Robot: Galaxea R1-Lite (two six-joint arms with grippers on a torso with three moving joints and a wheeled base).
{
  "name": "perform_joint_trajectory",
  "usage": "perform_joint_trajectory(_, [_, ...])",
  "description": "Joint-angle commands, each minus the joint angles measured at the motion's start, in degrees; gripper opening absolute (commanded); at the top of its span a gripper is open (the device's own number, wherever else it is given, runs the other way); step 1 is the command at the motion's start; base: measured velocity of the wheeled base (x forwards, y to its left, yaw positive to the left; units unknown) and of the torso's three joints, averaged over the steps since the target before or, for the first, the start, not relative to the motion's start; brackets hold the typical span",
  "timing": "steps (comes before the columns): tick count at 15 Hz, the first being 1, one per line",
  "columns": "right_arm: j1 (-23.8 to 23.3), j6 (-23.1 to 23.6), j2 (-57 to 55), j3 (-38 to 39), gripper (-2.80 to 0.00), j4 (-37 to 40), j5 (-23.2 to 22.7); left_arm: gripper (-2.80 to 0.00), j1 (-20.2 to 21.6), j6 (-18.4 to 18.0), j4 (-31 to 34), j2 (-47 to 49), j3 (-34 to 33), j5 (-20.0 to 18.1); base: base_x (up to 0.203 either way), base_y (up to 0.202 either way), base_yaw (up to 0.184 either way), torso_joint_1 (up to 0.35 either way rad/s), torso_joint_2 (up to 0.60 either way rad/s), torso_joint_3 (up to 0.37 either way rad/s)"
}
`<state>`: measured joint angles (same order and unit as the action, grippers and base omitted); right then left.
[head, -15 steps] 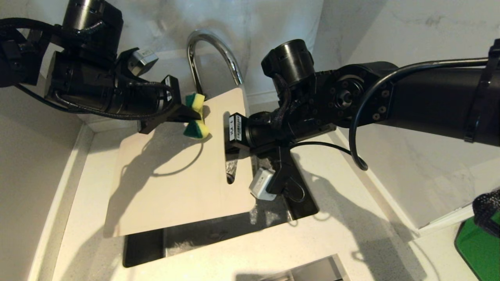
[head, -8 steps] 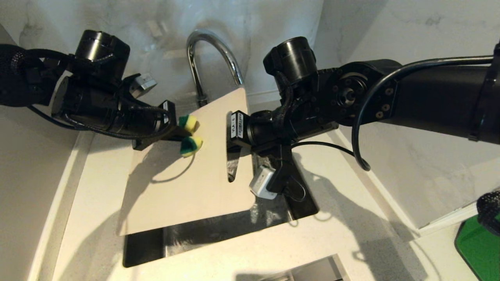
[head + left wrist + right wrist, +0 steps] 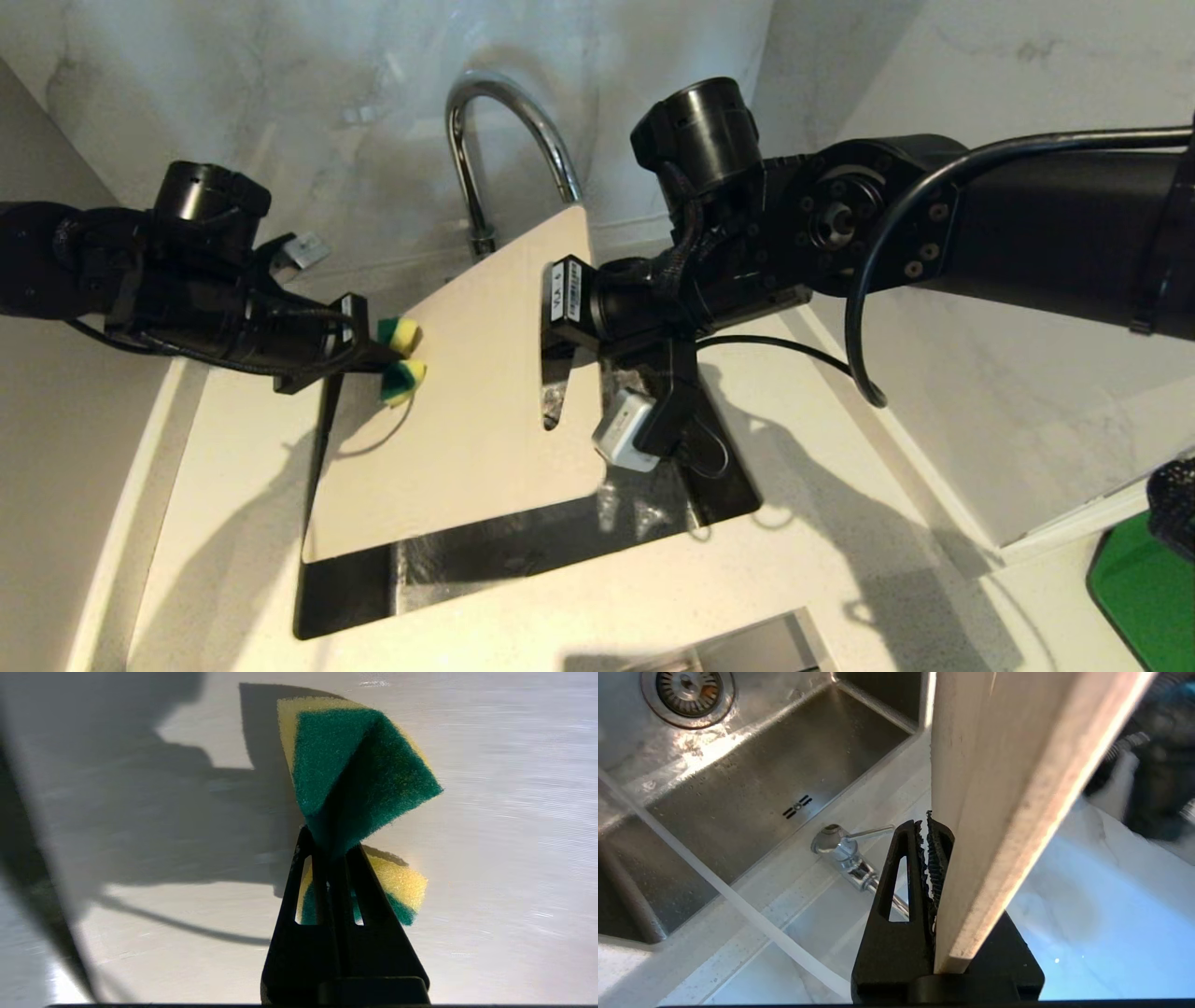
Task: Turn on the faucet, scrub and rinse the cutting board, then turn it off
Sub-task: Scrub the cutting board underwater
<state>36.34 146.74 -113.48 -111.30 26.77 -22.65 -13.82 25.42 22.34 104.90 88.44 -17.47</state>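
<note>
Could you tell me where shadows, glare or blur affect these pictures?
Head view: hard shadows of both arms fall on the cutting board and counter, with highlights on the faucet. Left wrist view: the sponge is sharp, the surface behind streaked. Right wrist view: the sink glares near its drain; the far corner is blurred.

The faucet (image 3: 509, 140) is seen as polished chrome metal, mirror-glossy. The cutting board (image 3: 467, 411) is shown as smooth, matt cream wood, its edge faintly speckled in the right wrist view. The sponge (image 3: 355, 770) is made of coarse green scouring fibre over porous yellow foam. The sink (image 3: 752, 779) at 6 o'clock of the board is brushed steel, wet and shiny. The bench (image 3: 653, 597) is finished in pale, lightly speckled stone. Matt black plastic is seen on the jaws.
</note>
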Motion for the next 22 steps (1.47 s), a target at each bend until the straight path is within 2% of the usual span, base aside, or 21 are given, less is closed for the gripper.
perform_joint_trajectory(1, [0.58,0.83,0.61,0.21,-2.80,0.12,-0.20,-2.80,2.20,-0.73,-1.73,-0.07,-3.64,-0.18,0.000,0.000,0.000,0.000,0.00,0.000])
perform_joint_trajectory(5, [0.57,0.83,1.77,0.73,-2.80,0.21,-0.20,-2.80,6.86,-4.33,-6.38,-0.43,-11.70,-0.30,0.000,0.000,0.000,0.000,0.00,0.000])
perform_joint_trajectory(8, [0.57,0.83,2.12,1.09,-2.80,0.21,-0.29,-2.80,11.96,-7.72,-11.92,-0.09,-17.48,-0.42,0.000,0.000,0.000,0.000,0.00,0.000])
perform_joint_trajectory(9, [0.49,0.83,2.12,1.43,-2.80,0.21,-0.29,-2.80,13.36,-8.29,-12.45,0.06,-18.12,-1.15,0.000,0.000,0.000,0.000,0.00,0.000])
perform_joint_trajectory(11, [0.48,0.92,2.12,1.61,-2.80,0.21,-0.29,-2.80,16.07,-8.60,-12.60,-0.33,-18.13,-5.21,0.000,0.000,0.000,0.000,0.00,0.000])
perform_joint_trajectory(12, [0.48,0.92,2.12,1.52,-2.80,0.21,-0.29,-2.80,16.19,-8.72,-12.69,-0.82,-17.92,-5.35,0.000,0.000,0.000,0.000,0.00,0.000])
perform_joint_trajectory(16, [0.40,0.92,1.85,1.61,-2.80,0.12,-0.20,-2.80,14.79,-8.02,-12.15,-5.79,-15.12,-5.53,0.000,0.000,0.000,0.000,0.00,0.000])
perform_joint_trajectory(18, [0.31,1.01,1.73,1.70,-2.80,0.04,-0.20,-2.80,12.83,-7.54,-7.85,-8.85,-11.51,-5.55,0.000,0.000,0.000,0.000,0.00,0.000])
perform_joint_trajectory(20, [0.24,0.85,1.43,1.37,-2.80,0.04,-0.20,-2.80,8.58,-5.11,-1.70,-11.72,-5.93,-5.53,0.000,0.000,0.000,0.000,0.00,0.000])
perform_joint_trajectory(22, [0.13,0.81,0.78,0.82,-2.80,-0.04,-0.20,-2.80,1.08,-2.98,3.99,-14.50,-1.30,-5.08,0.000,0.000,0.000,0.000,0.00,0.000])
